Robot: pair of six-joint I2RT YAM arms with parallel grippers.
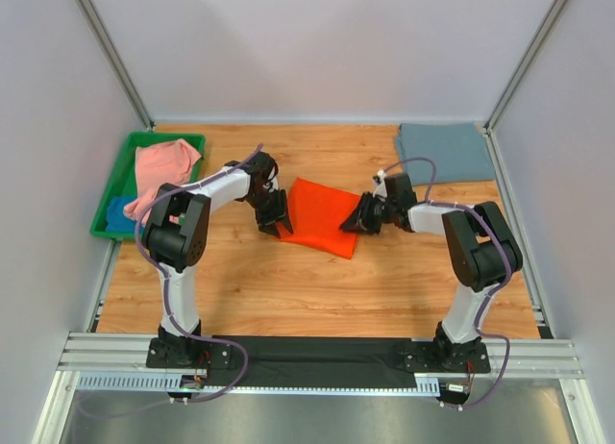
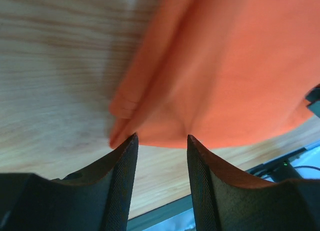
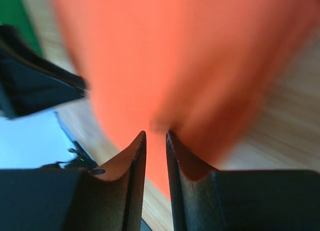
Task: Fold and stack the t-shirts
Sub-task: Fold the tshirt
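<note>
The orange t-shirt [image 1: 322, 213] lies folded on the wooden tabletop [image 1: 288, 290] in the middle of the overhead frame, between my two arms. My left gripper [image 2: 161, 137] sits at the shirt's left edge. Its jaws stand well apart, and in the wrist view bare wood shows in the gap. The layered hem lies just past the fingertips [image 2: 131, 141], so this gripper holds nothing. My right gripper [image 3: 156, 133] is at the shirt's right edge. Its jaws are drawn to a slim gap and orange cloth shows beyond that gap, with wood lower down between the fingers, so it is not pinching the fabric; this view is blurred. The slate grey-blue t-shirt [image 1: 444, 151] rests folded flat in the upper right of the overhead frame, well apart from the orange one. At the upper left is the green tray [image 1: 165, 136], with the salmon pink t-shirt [image 1: 165, 165] rumpled across it. The blue t-shirt [image 1: 119, 213] shows at the tray's lower end, partly under the pink one.
</note>
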